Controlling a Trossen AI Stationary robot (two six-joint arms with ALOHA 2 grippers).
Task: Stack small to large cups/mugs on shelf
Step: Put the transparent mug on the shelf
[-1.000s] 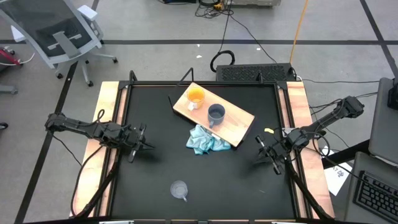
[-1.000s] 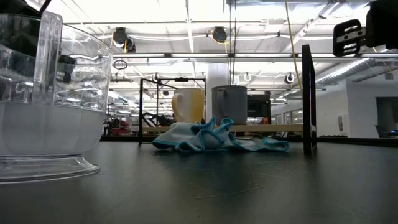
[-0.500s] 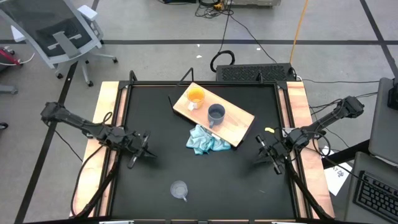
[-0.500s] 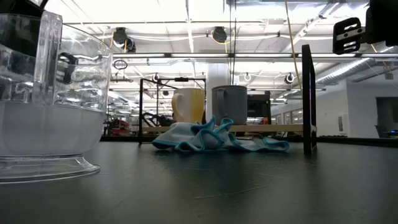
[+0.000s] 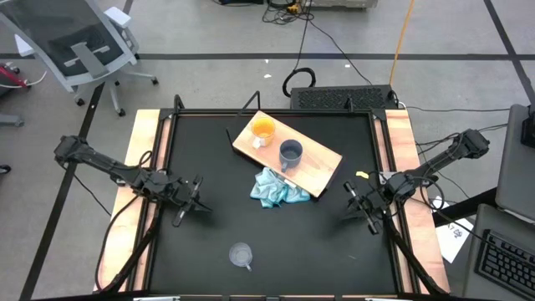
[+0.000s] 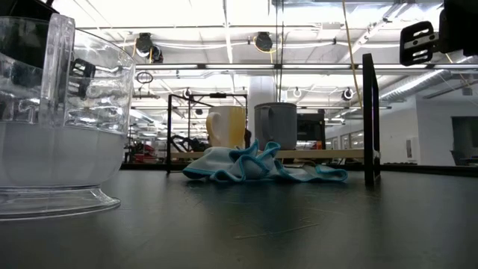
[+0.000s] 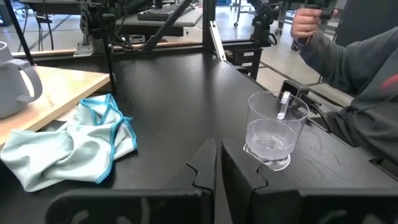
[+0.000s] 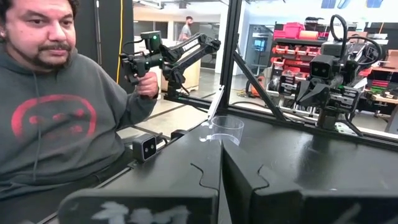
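clear cup (image 5: 241,254) empty, upright

Only the left arm has done anything since a second ago. Its elbow has swung back and out toward 11 o'clock, and the left gripper (image 5: 191,203) has slid a touch toward 5 o'clock across the black table (image 5: 318,234), ending up a bit closer to the clear cup (image 5: 241,255) (nearly all of that happened in the first half second, it has barely budged since). In the low view, its dark shape seen through the cup has shifted slightly.
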